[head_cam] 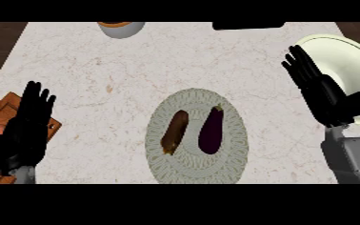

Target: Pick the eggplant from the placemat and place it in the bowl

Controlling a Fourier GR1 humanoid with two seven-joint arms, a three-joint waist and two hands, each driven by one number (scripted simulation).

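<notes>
Resting on the round placemat (197, 171), the eggplant (212, 130) lies untouched between two open hands.

At the left edge, the left hand (26, 128) shows fingers straight and up, holding nothing, over a brown board (53, 125). On the mat's left half lies a brown vegetable (175, 131); the purple eggplant is just beside it on the right, the two apart. A grey pot (121, 28) sits at the counter's (105, 76) far edge. The right hand (318, 93), fingers straight and empty, overlaps the pale bowl (336, 52) at the right edge.
</notes>
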